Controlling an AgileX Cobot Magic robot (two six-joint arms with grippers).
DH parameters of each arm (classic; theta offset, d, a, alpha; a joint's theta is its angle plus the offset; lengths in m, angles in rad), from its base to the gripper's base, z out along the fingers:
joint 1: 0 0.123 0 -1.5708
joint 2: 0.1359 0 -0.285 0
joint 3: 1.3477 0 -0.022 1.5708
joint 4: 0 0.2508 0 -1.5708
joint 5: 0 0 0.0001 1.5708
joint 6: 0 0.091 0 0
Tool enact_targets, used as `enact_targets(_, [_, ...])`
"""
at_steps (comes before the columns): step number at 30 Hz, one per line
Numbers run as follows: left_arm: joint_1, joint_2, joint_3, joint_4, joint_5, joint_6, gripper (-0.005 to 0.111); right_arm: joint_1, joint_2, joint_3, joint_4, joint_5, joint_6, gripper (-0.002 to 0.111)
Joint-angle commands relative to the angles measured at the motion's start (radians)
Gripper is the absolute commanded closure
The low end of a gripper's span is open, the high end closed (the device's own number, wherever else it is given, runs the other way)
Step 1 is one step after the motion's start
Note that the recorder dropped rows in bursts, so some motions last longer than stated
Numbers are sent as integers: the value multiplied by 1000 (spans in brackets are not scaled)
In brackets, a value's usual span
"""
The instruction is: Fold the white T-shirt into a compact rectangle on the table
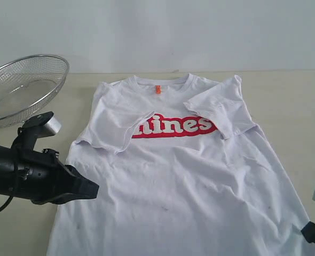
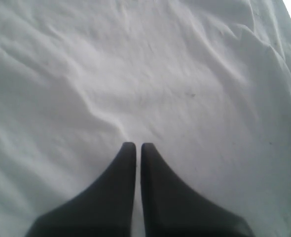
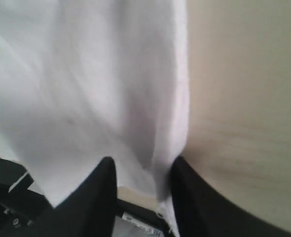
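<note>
left gripper (image 2: 137,144) fingers together over the white T-shirt (image 1: 189,176); right gripper (image 3: 143,163) fingers apart astride its hem. I'd clamp deep, then lift.

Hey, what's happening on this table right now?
A two-armed robot is folding a white T-shirt lying spread on the table, sleeves already turned in over the chest. The left gripper, shut, is over the shirt's side. The right gripper has its jaws open around the shirt's edge near a lower corner.
</note>
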Motion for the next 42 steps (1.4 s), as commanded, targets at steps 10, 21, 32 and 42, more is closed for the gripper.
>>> enact_targets(10, [-8,3,5,-4,0,12,102,0,14,-72,-51,-67,-42,108])
enact_targets(21, [-8,3,5,-6,-20,16,102,0,12,-146,360,212,-393,108])
enact_targets(32, [-8,3,3,-17,-68,16,102,0,-18,-330,487,194,-360,108])
enact_targets(42, [-8,3,3,-19,-68,34,102,0,-20,-406,1,267,-68,102])
